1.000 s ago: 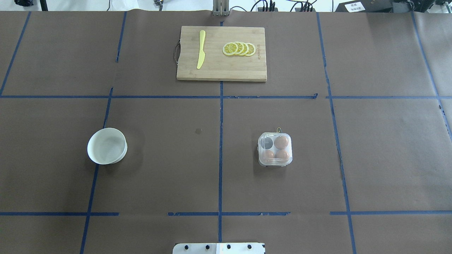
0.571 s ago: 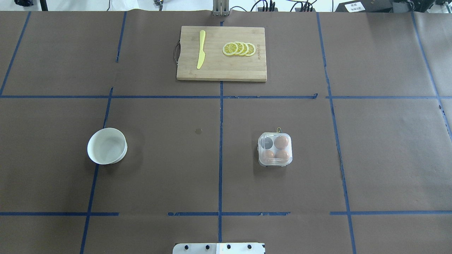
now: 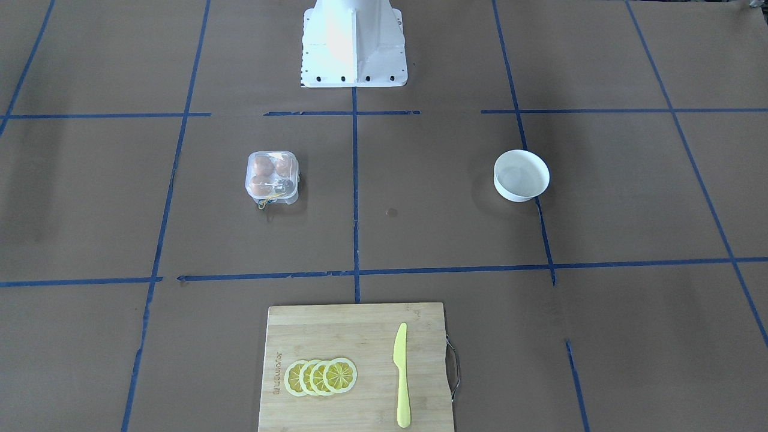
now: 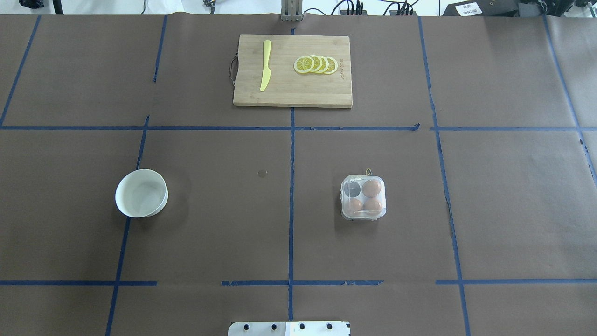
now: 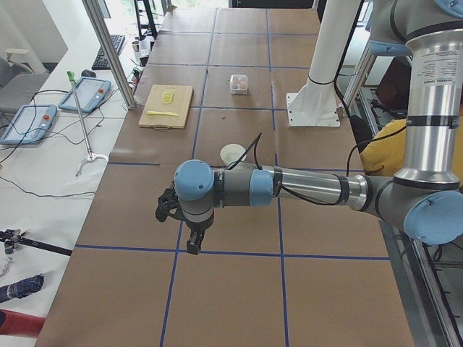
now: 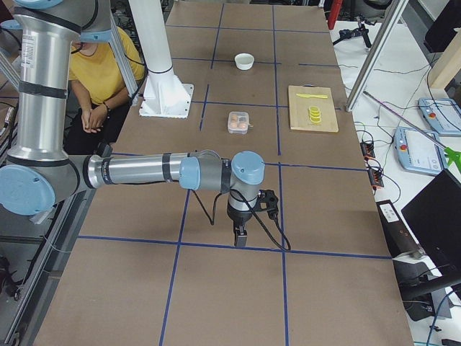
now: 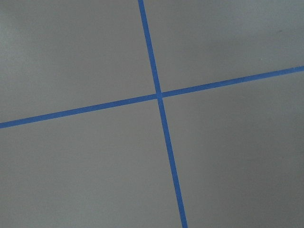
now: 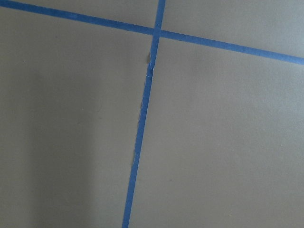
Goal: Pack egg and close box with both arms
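Note:
The clear box [image 4: 363, 197] stands right of the table's middle, and also shows in the front-facing view [image 3: 272, 177]. Through the plastic I see three brown eggs; one egg [image 4: 371, 188] is at the back right, two are in the front cells, and the back left cell looks dark. The lid seems to lie over the cells. Both arms are off the overhead view. My left gripper [image 5: 194, 244] hangs high over bare table at the left end. My right gripper [image 6: 240, 238] hangs well above the table at the right end. I cannot tell whether either is open. The wrist views show only paper and blue tape.
An empty white bowl [image 4: 141, 192] stands left of centre. A wooden cutting board [image 4: 293, 91] at the far side holds lemon slices [image 4: 315, 65] and a yellow knife [image 4: 266, 65]. The white base block [image 3: 353, 45] is at the near edge. A seated person in yellow [image 6: 108, 68] is beside the robot.

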{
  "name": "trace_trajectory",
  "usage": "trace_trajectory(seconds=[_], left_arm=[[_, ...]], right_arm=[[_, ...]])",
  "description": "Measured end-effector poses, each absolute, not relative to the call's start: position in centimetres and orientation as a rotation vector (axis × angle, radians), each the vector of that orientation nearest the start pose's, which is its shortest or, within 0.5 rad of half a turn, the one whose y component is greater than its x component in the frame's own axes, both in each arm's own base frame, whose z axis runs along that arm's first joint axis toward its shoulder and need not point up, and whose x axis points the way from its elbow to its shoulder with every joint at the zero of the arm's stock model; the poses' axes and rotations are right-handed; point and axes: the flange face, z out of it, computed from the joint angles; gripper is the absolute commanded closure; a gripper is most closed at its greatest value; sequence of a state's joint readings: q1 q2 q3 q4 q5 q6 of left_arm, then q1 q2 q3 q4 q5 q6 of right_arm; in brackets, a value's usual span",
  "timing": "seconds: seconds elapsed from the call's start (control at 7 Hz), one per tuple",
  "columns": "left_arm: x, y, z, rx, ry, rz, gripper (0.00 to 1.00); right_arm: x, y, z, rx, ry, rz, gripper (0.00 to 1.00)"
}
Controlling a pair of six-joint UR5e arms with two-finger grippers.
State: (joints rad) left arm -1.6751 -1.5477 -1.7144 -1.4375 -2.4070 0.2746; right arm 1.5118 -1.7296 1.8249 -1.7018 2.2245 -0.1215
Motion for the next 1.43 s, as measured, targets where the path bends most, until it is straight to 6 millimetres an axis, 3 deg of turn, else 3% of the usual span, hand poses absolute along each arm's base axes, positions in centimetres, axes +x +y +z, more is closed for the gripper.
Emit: trace_trajectory(seconds=[1.43], left_arm=[[-10.9, -47.0, 60.7, 0.147, 0.822, 0.155, 0.00]], right_arm=[[4.7, -42.0, 65.6, -0.069, -0.666, -0.149, 0.00]])
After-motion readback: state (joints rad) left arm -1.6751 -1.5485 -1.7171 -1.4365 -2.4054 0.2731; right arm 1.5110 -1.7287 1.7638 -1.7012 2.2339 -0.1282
